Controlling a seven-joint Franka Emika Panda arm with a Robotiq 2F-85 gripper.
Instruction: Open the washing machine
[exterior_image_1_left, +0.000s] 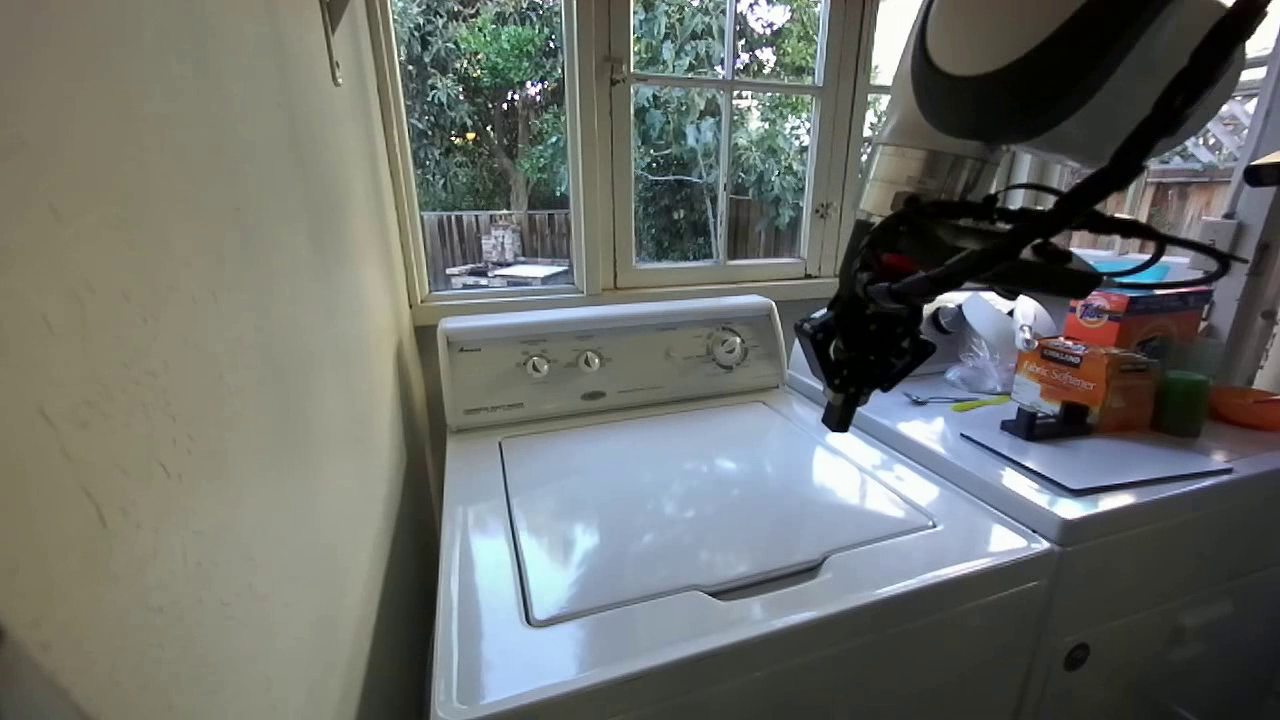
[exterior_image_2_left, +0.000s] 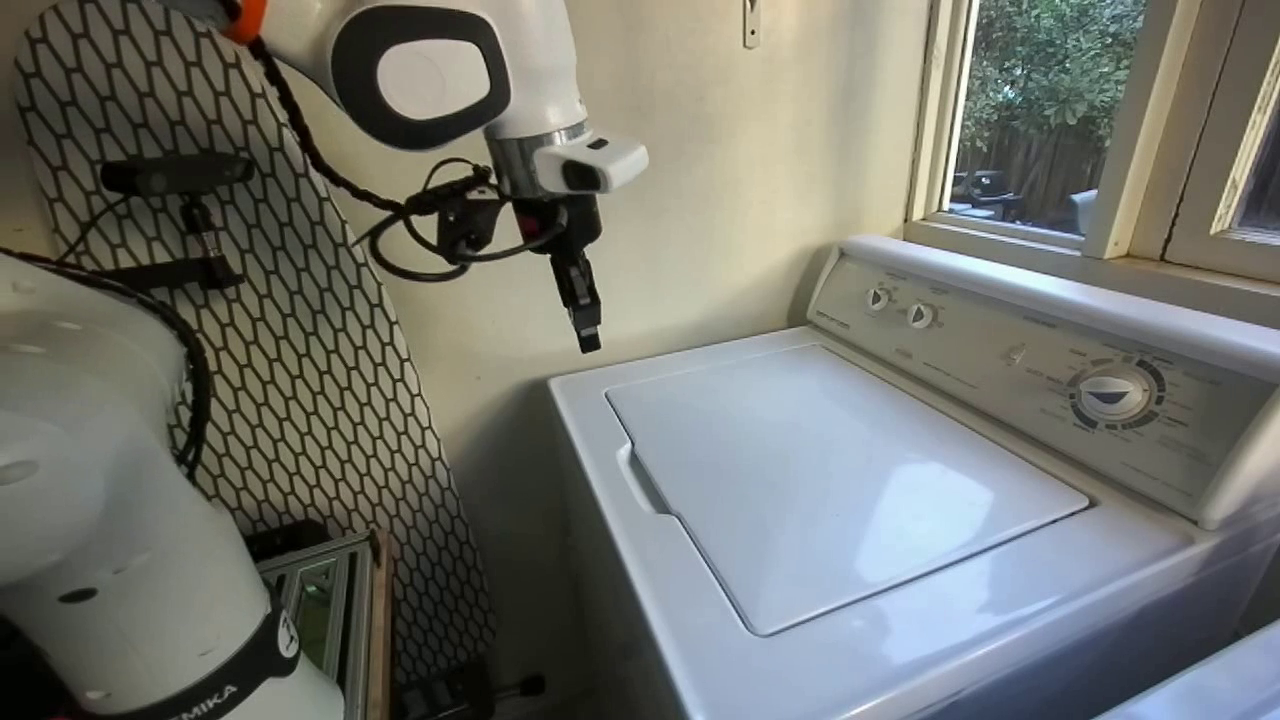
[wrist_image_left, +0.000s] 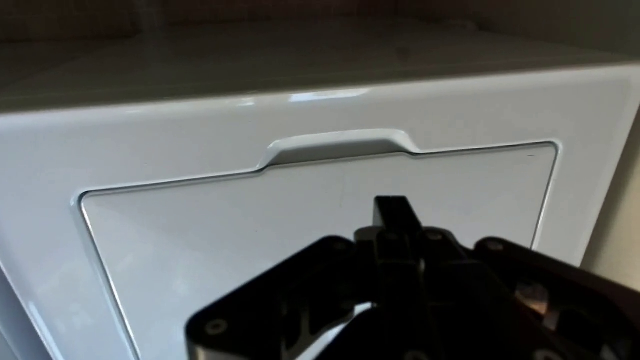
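In an exterior view the washing machine (exterior_image_1_left: 700, 510) is set in the lower middle of the frame, between a pale wall (exterior_image_1_left: 220, 350) at the left and a second white appliance (exterior_image_1_left: 1150, 570) at the right. Its lid (exterior_image_2_left: 840, 480) is seen down and flush with the top in both exterior views. At the lid's front edge a handhold notch (wrist_image_left: 335, 150) is shown in the upper middle of the wrist view. The knob panel (exterior_image_1_left: 615, 360) is placed below a window (exterior_image_1_left: 720, 170).

The gripper (exterior_image_1_left: 840, 415) is pointed downward, apart from the lid, with its fingers brought together. In the wrist view the fingertips (wrist_image_left: 392, 210) are seen as one dark block, right of centre, with the lid behind them.

On the second appliance a fabric softener box (exterior_image_1_left: 1060, 385), a detergent box (exterior_image_1_left: 1150, 315), a green container (exterior_image_1_left: 1181, 400) and an orange bowl (exterior_image_1_left: 1245, 407) are gathered toward the right edge of the frame, near a flat white board (exterior_image_1_left: 1120, 460). In an exterior view a patterned ironing board (exterior_image_2_left: 330, 430) is stood upright at the left, partly hidden by the robot arm (exterior_image_2_left: 110, 450).
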